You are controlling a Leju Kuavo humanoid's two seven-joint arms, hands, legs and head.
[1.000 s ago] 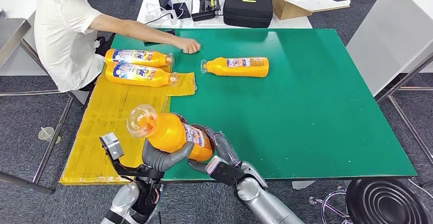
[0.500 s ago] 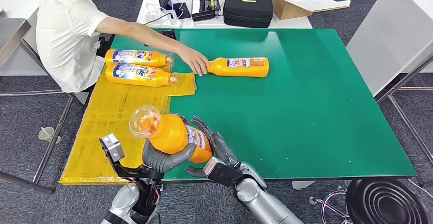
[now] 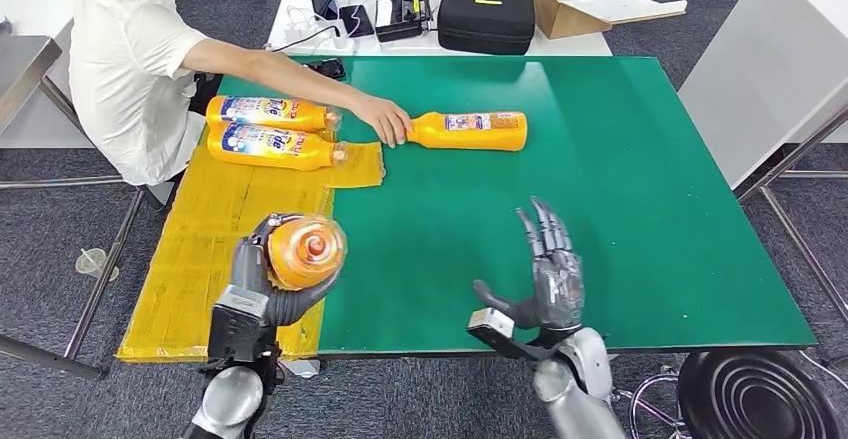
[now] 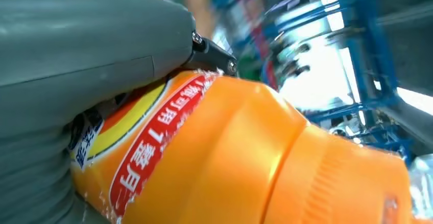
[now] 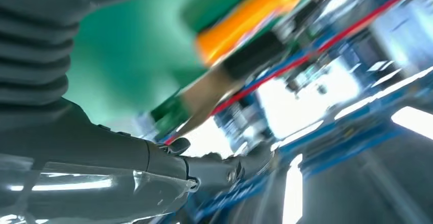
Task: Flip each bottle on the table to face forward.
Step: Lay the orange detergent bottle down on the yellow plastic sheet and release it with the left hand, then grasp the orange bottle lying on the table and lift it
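Orange bottle [image 3: 306, 251] with a red-and-yellow label sits gripped in the left hand [image 3: 262, 277] above the table's [image 3: 620, 209] near left edge, its long axis end-on toward the head camera. The right hand [image 3: 548, 277] hovers nearby, fingers spread, empty.

The right hand [image 5: 102, 147] moves away to the right with its thumb and fingers extended, holding nothing. Beyond it lie the green table [image 5: 127, 55] and a blurred orange bottle [image 5: 250, 20].
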